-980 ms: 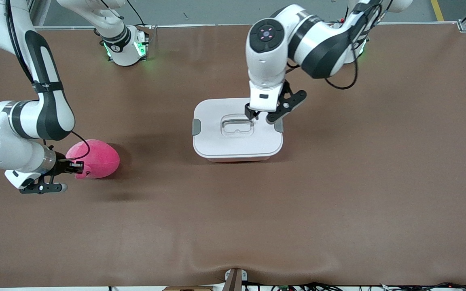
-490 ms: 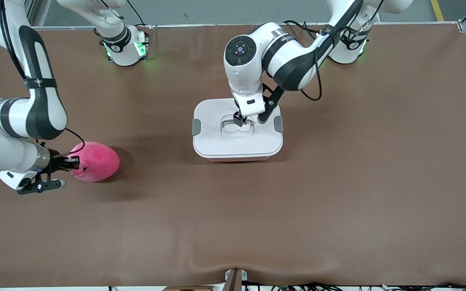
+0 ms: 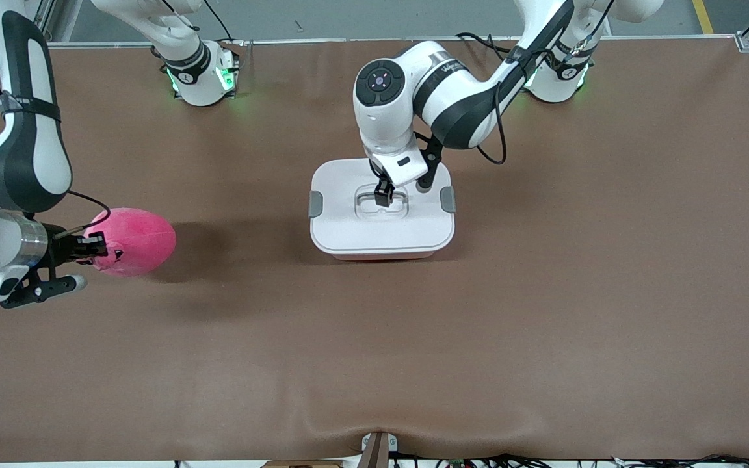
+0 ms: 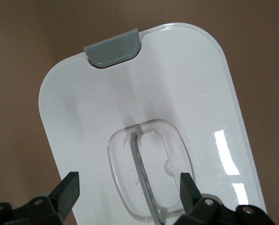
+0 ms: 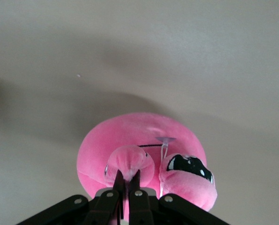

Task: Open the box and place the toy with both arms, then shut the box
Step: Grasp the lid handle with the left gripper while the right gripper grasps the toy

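Note:
The box (image 3: pixel 381 244) stands at mid table, its white lid (image 3: pixel 342 224) on and a grey clip (image 3: pixel 315 204) at each end. My left gripper (image 3: pixel 402 191) is open just above the lid's recessed handle (image 3: pixel 381 207). In the left wrist view its fingertips (image 4: pixel 128 183) straddle the handle bar (image 4: pixel 140 161) without touching it. My right gripper (image 3: pixel 93 250) is shut on the paler nub (image 5: pixel 130 161) of the hot-pink toy (image 3: pixel 134 240). It holds the toy high above the table at the right arm's end.
The brown table mat (image 3: pixel 478 325) has a raised wrinkle at its edge nearest the front camera. The two arm bases stand along the edge farthest from that camera. A grey clip (image 4: pixel 112 48) shows in the left wrist view.
My left gripper moved across the lid to over the handle and came lower. My right gripper rose with the toy and drew it toward the right arm's end.

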`<state>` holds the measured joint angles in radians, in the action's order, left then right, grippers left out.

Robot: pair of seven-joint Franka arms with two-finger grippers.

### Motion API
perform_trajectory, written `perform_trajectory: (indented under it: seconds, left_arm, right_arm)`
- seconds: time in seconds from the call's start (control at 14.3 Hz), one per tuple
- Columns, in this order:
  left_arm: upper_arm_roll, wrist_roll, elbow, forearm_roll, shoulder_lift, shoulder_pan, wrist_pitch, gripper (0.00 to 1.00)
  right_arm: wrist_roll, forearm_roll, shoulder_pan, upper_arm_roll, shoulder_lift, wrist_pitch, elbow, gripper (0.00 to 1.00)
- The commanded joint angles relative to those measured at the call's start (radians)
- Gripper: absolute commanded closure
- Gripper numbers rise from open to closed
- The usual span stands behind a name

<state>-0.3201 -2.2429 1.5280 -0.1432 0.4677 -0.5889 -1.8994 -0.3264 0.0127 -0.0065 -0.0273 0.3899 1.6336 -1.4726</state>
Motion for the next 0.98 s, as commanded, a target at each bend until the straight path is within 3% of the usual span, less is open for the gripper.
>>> perform_trajectory:
  seconds: [0.0,0.35,0.91]
  left_arm:
    - [0.004,-0.101,-0.022,-0.026,0.022,-0.011,-0.027,0.05]
    - [0.009,-0.213,-0.022,-0.027,0.054,-0.035,-0.056,0.06]
    - [0.007,-0.291,-0.023,-0.030,0.085,-0.038,-0.078,0.13]
  right_arm:
    - [-0.017,0.009,0.008,0.015,-0.032,-0.041,0.008,1.00]
    - [-0.025,0.016,0.048,0.030,-0.057,-0.188,0.086,1.00]
    - [-0.058,0.018,0.071,0.049,-0.068,-0.206,0.119,1.00]
